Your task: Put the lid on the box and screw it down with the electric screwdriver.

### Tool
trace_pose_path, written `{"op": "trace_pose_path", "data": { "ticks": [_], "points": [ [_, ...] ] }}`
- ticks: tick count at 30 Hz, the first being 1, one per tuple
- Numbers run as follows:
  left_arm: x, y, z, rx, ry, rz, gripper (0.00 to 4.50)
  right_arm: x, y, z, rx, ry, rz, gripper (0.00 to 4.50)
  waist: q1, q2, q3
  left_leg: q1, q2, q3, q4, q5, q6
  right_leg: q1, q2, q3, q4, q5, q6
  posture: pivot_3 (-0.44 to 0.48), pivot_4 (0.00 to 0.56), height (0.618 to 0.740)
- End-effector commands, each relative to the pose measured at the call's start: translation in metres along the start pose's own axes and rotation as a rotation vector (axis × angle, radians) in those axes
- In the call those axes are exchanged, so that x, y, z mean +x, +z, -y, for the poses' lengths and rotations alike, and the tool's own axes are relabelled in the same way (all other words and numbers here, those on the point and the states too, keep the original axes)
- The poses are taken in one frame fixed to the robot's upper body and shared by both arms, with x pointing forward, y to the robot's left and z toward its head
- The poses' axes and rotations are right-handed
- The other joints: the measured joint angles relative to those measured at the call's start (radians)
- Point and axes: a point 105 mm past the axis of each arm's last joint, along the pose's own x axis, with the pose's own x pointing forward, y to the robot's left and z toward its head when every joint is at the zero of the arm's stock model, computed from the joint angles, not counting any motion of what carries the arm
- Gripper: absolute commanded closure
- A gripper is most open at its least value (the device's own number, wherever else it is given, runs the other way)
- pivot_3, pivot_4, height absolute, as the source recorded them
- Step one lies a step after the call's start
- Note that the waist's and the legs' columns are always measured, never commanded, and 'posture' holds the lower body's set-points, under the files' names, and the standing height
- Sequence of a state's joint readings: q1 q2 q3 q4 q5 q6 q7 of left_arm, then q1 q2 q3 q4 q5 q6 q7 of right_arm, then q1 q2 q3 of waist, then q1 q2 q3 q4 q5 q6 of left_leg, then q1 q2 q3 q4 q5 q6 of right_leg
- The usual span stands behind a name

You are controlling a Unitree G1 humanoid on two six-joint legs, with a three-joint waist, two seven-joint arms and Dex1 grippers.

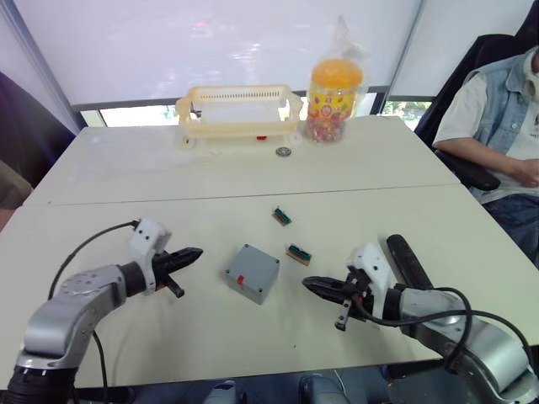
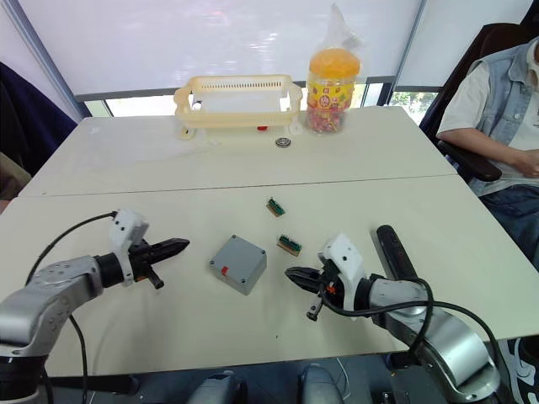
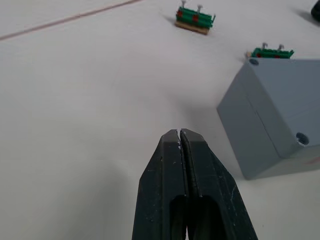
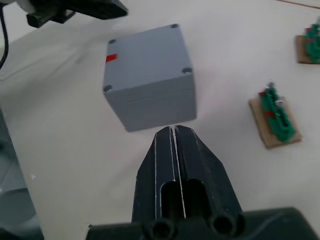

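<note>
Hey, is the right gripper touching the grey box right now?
Apart. In the left eye view, bare table shows between the right gripper and the box; its fingers are shut on nothing.

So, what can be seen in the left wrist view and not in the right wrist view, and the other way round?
Left wrist view alone: a longer stretch of the seam line across the table. Right wrist view alone: the whole of the box's top face with its corner screw holes and red mark, plus the left gripper beyond it. Both share: the grey box with the lid on it, two green blocks, and their own shut gripper, as with the right gripper.
</note>
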State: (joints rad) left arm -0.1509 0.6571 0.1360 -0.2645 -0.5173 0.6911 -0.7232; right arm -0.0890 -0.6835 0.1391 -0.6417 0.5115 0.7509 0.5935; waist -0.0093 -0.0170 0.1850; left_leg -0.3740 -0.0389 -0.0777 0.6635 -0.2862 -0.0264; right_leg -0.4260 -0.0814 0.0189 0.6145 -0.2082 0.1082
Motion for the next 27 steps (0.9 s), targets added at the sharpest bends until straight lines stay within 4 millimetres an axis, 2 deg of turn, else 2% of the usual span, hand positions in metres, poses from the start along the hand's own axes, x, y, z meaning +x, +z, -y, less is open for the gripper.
{"op": "trace_pose_path", "data": {
  "ticks": [1, 10, 17, 27],
  "points": [
    [0.011, 0.006, 0.0, 0.043, -0.015, 0.025, 4.45, 0.012, 0.0, -0.001, -0.013, 0.011, 0.0, 4.5, 0.0, 0.0, 0.0, 0.0, 0.0, 0.0, 0.0, 0.0, 0.0, 0.0, 0.0, 0.0, 0.0, 0.0, 0.0, 0.0, 0.15, 0.74],
    [0.026, -0.002, 0.024, 0.018, -0.144, -0.002, 4.45, 0.039, -0.005, -0.01, 0.046, 0.087, 0.004, 4.5, -0.002, 0.0, 0.0, 0.0, 0.0, -0.001, 0.0, 0.0, 0.0, 0.0, 0.0, 0.0, 0.0, 0.001, 0.002, 0.0, 0.15, 0.74],
    [0.02, -0.01, 0.035, 0.005, -0.202, -0.041, 4.45, 0.05, -0.008, -0.006, 0.026, 0.088, -0.006, 4.5, -0.003, 0.0, 0.0, 0.0, 0.0, 0.0, 0.0, 0.0, 0.0, 0.0, 0.0, 0.0, 0.0, 0.001, 0.001, 0.0, 0.15, 0.74],
    [0.024, -0.015, 0.069, -0.006, -0.308, -0.052, 4.45, 0.055, -0.005, 0.002, 0.004, 0.074, 0.012, 4.5, -0.003, 0.0, 0.0, 0.0, 0.0, -0.001, 0.0, 0.0, 0.0, 0.0, 0.0, 0.0, 0.0, 0.001, 0.002, 0.0, 0.15, 0.74]
  ]
}}
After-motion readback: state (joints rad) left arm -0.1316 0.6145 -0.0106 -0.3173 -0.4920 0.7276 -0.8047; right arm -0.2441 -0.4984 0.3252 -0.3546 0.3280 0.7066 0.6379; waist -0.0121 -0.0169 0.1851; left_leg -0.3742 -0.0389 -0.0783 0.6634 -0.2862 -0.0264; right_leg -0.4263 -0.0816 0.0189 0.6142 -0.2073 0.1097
